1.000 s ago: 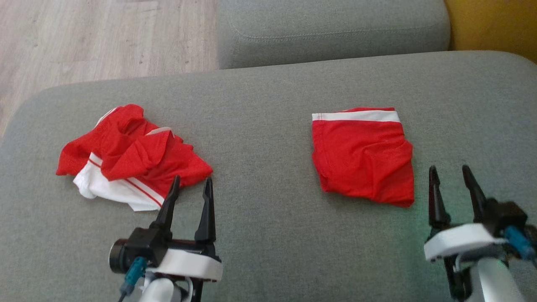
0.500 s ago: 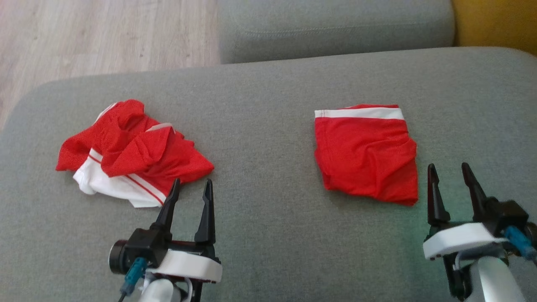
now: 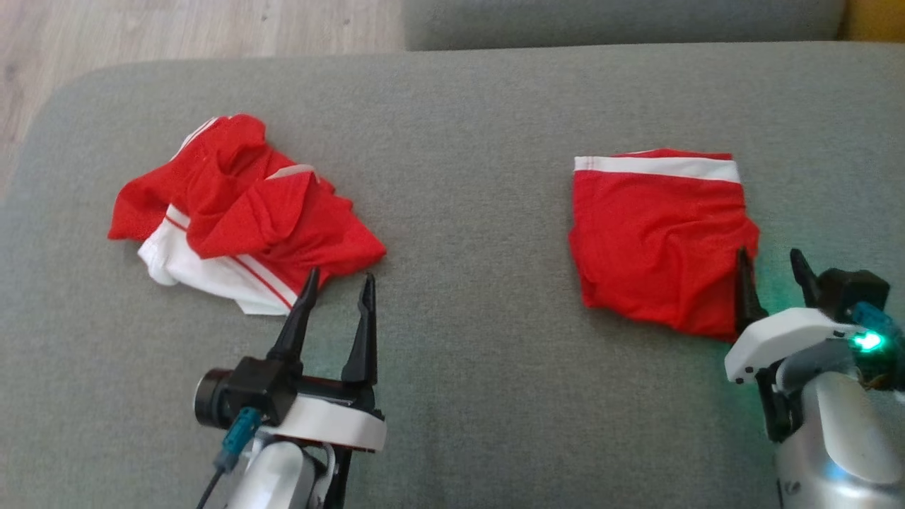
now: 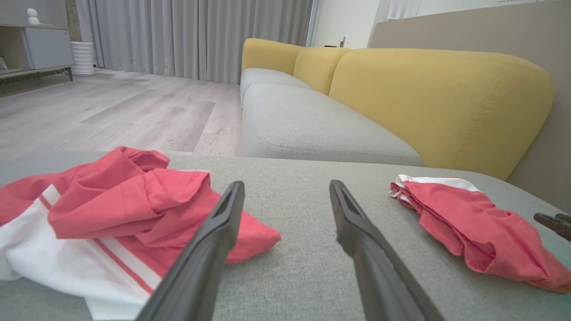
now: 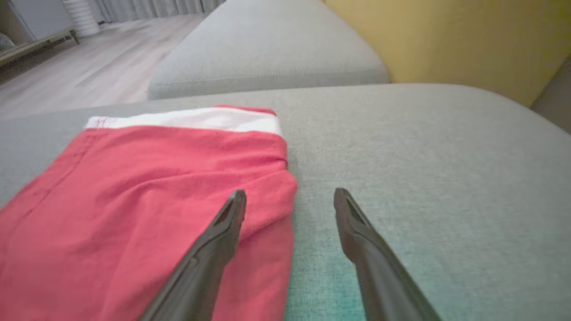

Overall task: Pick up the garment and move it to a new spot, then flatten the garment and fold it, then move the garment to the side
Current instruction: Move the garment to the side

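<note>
Lying on a grey sofa cushion [image 3: 481,141], the folded red garment [image 3: 654,240] has the released right hand [image 3: 768,252] at its right edge. Well left of it, a crumpled garment [image 3: 233,219] lies by the released left hand [image 3: 341,274]. The left wrist view adds a yellow backrest [image 4: 437,98] behind.

A grey upholstered cushion [image 3: 459,396] is spread across the foreground. A second grey seat [image 4: 312,129] is set beyond it and is backed by yellow backrests [image 4: 437,98]. Pale wooden flooring [image 4: 111,107] is seen at the left, bounded by grey curtains [image 4: 178,35] and a low cabinet [image 4: 44,44].
</note>
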Available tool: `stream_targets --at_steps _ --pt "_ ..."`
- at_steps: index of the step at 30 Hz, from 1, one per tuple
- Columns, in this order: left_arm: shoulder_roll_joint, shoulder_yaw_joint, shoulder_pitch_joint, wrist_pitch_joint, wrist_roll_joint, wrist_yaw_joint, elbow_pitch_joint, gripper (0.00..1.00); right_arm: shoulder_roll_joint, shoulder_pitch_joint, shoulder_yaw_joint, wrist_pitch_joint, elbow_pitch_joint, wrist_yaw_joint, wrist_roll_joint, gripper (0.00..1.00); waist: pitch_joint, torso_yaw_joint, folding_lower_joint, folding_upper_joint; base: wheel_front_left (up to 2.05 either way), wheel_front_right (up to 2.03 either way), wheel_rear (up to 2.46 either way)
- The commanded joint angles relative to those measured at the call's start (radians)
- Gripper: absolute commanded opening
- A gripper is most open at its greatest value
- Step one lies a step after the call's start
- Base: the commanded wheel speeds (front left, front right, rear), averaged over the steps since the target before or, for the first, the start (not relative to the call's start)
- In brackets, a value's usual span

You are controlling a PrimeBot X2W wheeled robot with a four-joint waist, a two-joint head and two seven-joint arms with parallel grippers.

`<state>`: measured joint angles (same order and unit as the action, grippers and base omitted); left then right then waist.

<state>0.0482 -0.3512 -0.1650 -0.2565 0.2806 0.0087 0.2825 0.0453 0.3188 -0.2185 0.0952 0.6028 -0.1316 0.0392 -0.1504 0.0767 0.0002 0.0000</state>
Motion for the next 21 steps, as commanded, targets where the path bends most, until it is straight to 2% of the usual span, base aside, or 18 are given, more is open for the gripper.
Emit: stream_targets --at_steps 1,12,13,14,15,21 --pt "0.002 0.023 -0.038 -0.005 -0.006 -0.001 -0.027 1.0 0.005 0.051 0.017 -0.004 0.003 0.001 -0.003 1.0 -0.015 0.014 -0.0002 0.0 0.0 0.0 0.0" --pt "0.002 0.003 -0.064 -0.005 -0.013 0.0 -0.02 1.0 0.005 0.168 0.012 -0.029 0.244 0.001 0.046 1.0 -0.055 0.039 -0.0002 0.0 0.0 0.0 0.0" --pt "0.002 0.003 -0.065 -0.005 -0.014 0.0 -0.02 1.0 0.005 0.176 0.014 -0.027 0.261 0.001 0.048 0.65 -0.056 0.039 -0.0002 0.0 0.0 0.0 0.0" --pt "0.002 0.003 -0.067 -0.005 -0.014 0.0 -0.019 1.0 0.005 0.183 0.017 -0.021 0.274 0.001 0.052 0.12 -0.056 0.038 -0.0002 0.0 0.0 0.0 0.0" --pt "0.002 0.004 -0.069 -0.005 -0.014 0.001 -0.017 1.0 0.005 0.189 0.021 -0.011 0.284 0.001 0.06 0.0 -0.056 0.037 -0.0002 0.0 0.0 0.0 0.0" --pt "0.002 0.011 -0.069 -0.005 -0.014 0.004 -0.011 1.0 0.013 0.215 0.043 0.053 0.285 0.001 0.156 0.0 -0.037 0.015 -0.0002 0.0 0.0 0.0 0.0"
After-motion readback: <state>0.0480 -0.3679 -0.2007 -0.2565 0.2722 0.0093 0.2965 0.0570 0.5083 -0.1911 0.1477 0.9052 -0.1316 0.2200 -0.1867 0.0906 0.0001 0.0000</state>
